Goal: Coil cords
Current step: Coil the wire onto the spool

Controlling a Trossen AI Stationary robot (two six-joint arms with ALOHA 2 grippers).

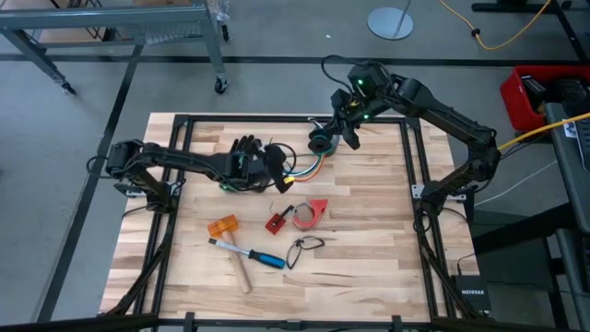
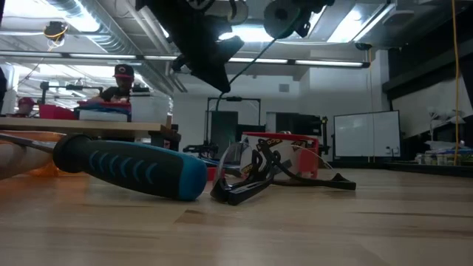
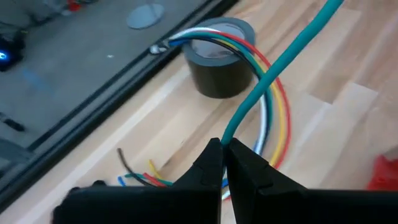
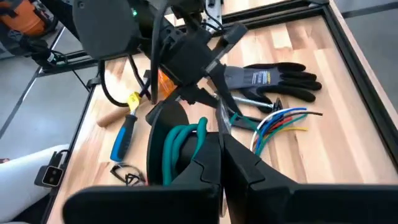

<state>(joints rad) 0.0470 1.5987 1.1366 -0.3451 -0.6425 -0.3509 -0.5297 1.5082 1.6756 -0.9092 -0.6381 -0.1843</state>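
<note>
High view: my left gripper jaws pinch the teal cord, running lengthwise toward my right gripper, which holds the black roll.

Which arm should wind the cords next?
Probably the left. The left gripper is shut on the teal cord, beside the cords, and could loop it. The right gripper is busy holding the black roll that the teal cord wraps.
</note>
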